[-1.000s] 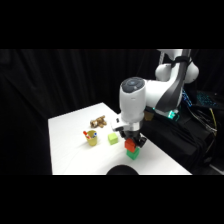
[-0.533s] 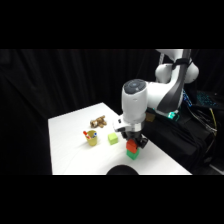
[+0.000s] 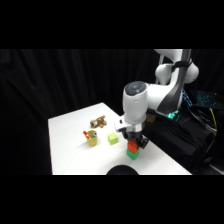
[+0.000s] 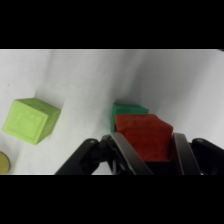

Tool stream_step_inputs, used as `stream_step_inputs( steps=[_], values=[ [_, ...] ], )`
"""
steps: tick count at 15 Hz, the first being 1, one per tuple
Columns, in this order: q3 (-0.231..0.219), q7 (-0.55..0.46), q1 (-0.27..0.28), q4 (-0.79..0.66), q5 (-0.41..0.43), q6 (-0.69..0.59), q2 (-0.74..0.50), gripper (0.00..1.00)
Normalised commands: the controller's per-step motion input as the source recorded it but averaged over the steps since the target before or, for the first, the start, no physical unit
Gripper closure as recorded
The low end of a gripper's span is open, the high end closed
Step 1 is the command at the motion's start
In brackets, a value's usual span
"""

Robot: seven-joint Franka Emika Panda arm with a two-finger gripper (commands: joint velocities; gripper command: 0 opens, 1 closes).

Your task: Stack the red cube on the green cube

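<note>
We log the flat white table (image 3: 75, 125) first: it fills the lower left and centre of the side view and forms the whole pale background of the wrist view.

Next, the white Franka arm (image 3: 167, 90) enters from the upper right of the side view and bends down over the table's right part, ending in the gripper (image 3: 133, 141) just above the lower centre of the frame.

In the wrist view the gripper (image 4: 150, 150) rises from the bottom edge. Its two fingers (image 4: 181, 152) are clamped on opposite sides of the small plain orange-red cube (image 4: 145, 136), which sits right of centre.

The red cube (image 3: 132, 147) is directly over the small deep emerald-green cube (image 4: 129, 108), of which only the far edge shows above the red one in the wrist view. In the side view the green cube (image 3: 132, 155) appears just under the red one. We cannot tell whether the two are touching.

The paler lime-green cube (image 4: 31, 120) stands apart at the left of the wrist view, and left of the stack in the side view (image 3: 113, 138).

Further left in the side view stand a small yellow cup holding markers (image 3: 91, 136) and, above it, a small brown toy (image 3: 98, 121).
</note>
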Motion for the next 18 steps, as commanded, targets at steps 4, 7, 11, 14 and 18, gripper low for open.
stream_step_inputs(
  steps=[4, 7, 11, 14, 18],
  values=[
    [0.015, -0.11, -0.060, -0.10, 0.119, 0.19, -0.03, 0.73],
    [0.017, -0.14, -0.061, -0.08, 0.126, 0.17, -0.02, 0.73],
    [0.014, -0.15, -0.056, -0.05, 0.125, 0.15, -0.02, 0.16],
    [0.010, -0.18, -0.065, -0.01, 0.131, 0.13, 0.00, 0.00],
    [0.010, -0.16, -0.037, -0.03, 0.117, 0.10, -0.05, 0.00]
  ],
)
